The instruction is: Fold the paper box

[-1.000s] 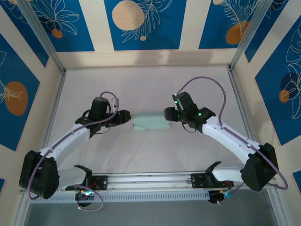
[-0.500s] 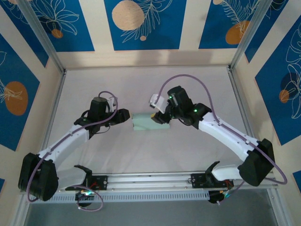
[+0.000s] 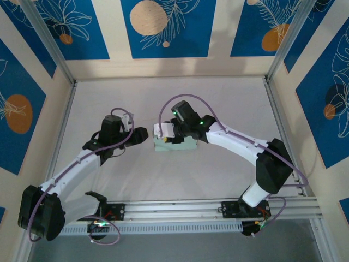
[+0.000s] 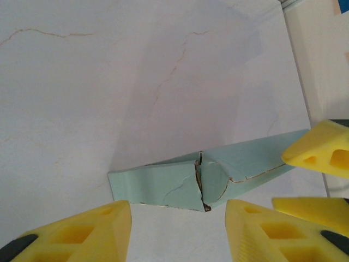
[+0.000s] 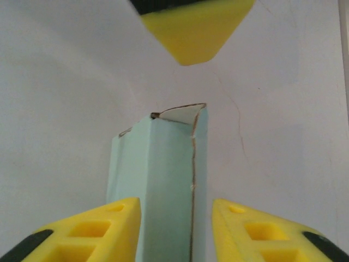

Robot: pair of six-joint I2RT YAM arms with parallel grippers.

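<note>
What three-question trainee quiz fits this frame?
1. True or false: the box lies flat on the table.
2. Fill in: seen from above, the left gripper sits just off the box's ___ end.
3. Which gripper has the box between its fingers? A) the left gripper B) the right gripper C) neither

Key: 1 true; 2 left; 3 C.
</note>
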